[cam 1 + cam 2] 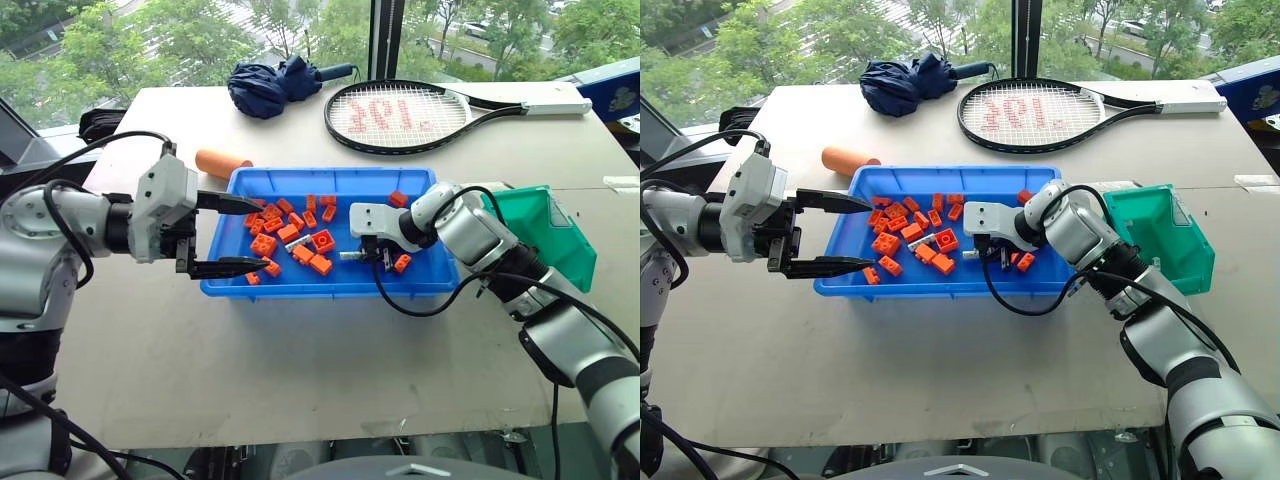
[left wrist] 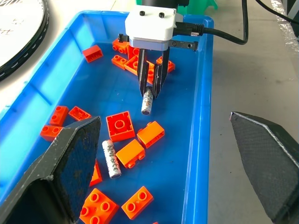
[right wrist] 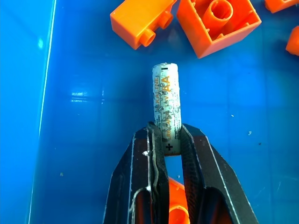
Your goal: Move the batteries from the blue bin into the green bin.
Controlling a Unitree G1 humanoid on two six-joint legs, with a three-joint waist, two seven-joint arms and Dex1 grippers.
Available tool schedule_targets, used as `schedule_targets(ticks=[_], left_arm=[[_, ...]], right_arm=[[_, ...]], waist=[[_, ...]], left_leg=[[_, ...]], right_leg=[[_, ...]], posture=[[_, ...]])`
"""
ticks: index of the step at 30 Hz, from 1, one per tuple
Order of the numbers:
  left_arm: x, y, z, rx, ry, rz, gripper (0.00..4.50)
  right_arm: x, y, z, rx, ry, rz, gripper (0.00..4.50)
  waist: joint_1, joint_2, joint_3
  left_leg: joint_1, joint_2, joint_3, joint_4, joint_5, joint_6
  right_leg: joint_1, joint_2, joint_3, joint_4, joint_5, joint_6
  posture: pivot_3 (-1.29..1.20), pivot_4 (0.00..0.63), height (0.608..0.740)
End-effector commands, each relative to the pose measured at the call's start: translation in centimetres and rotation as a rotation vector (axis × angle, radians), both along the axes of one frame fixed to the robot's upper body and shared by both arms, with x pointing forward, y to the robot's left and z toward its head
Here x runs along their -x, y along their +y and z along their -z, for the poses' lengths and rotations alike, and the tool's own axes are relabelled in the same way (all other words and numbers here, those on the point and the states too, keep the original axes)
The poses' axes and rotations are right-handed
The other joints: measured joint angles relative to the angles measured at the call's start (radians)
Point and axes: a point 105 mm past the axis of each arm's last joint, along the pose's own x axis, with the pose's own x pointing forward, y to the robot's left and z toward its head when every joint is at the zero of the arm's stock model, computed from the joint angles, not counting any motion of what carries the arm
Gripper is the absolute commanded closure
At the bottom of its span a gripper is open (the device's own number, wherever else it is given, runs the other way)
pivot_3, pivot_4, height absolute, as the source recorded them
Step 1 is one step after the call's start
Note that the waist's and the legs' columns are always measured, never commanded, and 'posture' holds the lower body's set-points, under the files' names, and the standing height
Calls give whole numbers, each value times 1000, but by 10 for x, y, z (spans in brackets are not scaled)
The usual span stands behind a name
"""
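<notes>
Beige tabletop by a window with trees outside; at the far edge, a folded navy umbrella and a tennis racket, plus an orange cylinder just beside the blue bin.

In the blue bin, among scattered orange bricks: right gripper clamped on one AA battery near its plus end, most of the body sticking out past the fingertips, tip close to the bin floor — touching or just clear, cannot tell. Second battery flat on the floor between bricks, nearer the left gripper. Left gripper over the bin's left rim, fingers wide apart, empty. Green bin just beside the blue bin's right end.

Handling, as a judgement: stiff, smooth, round metal can, fairly dense for its bulk; not fragile, but prone to slip or swivel between narrow pads. End grip likely to let the long free part droop or pivot on the lift; hold nearer mid-length, across the diameter, safer. Loose one apt to roll away at a nudge; bricks alongside may crowd the fingers.
</notes>
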Motion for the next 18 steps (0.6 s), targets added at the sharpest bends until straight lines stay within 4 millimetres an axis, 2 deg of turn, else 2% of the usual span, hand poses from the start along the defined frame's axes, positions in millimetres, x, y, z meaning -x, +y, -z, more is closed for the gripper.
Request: schedule_targets(ticks=[1,4,6,9,14,18], left_arm=[[-4,-3,-17,76,-56,5,0],[-5,-9,-24,126,-60,26,0],[-7,-20,-32,177,-64,56,0],[-12,-39,-45,266,-77,104,0],[-13,-67,-61,325,-88,208,0],[-8,-82,-66,323,-78,292,0]], right_arm=[[-1,1,-48,-200,-84,99,4477],[5,-12,-75,-319,-121,213,4477],[9,-34,-93,-406,-141,332,4477],[15,-88,-119,-556,-203,590,4477],[37,-178,-125,-526,-294,915,4477],[54,-232,-118,-424,-338,1093,4477]], waist=[[4,0,0],[5,0,0],[10,0,0],[23,0,0],[31,0,0],[23,0,0]], left_leg=[[0,0,0,0,0,0],[-2,0,-1,0,0,0],[-1,-1,-1,0,0,0],[-2,-2,-4,1,0,0],[-2,-4,-3,1,0,0],[-1,-2,-1,0,-1,1]], right_leg=[[0,0,0,0,0,0],[0,-1,-1,0,0,0],[0,-1,-1,0,0,0],[1,-2,-1,0,0,0],[1,-3,-1,0,0,0],[1,-1,0,0,0,0]], posture=[[0,150,740],[0,150,740],[0,150,740],[0,150,740],[0,150,740],[0,150,740]])
